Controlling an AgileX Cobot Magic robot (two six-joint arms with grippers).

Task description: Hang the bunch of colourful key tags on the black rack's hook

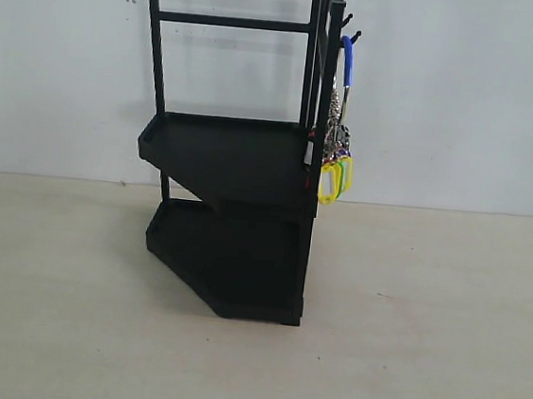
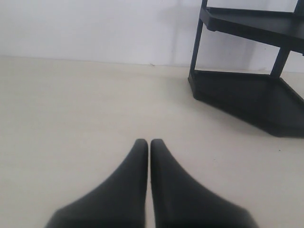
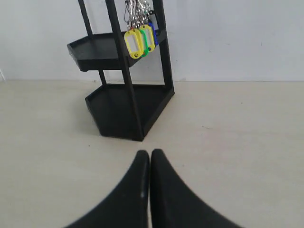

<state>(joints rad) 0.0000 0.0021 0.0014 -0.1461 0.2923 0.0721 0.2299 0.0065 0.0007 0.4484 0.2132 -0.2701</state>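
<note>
The colourful key tag bunch [image 1: 335,169] hangs by its blue-coated loop [image 1: 348,60] from a hook at the top right of the black rack [image 1: 228,205]. Yellow and green tags dangle beside the upper tray. In the right wrist view the key tag bunch [image 3: 138,40] shows against the rack's upright bar [image 3: 124,71]. My right gripper [image 3: 149,153] is shut and empty, high over the table and well short of the rack. My left gripper [image 2: 149,141] is shut too, holding nothing, with the rack's lower tray [image 2: 247,97] off to its side. Neither arm appears in the exterior view.
The rack stands on a pale beige table [image 1: 422,349] against a white wall [image 1: 467,106]. Further small hooks [image 1: 346,19] stick out along the rack's top right upright.
</note>
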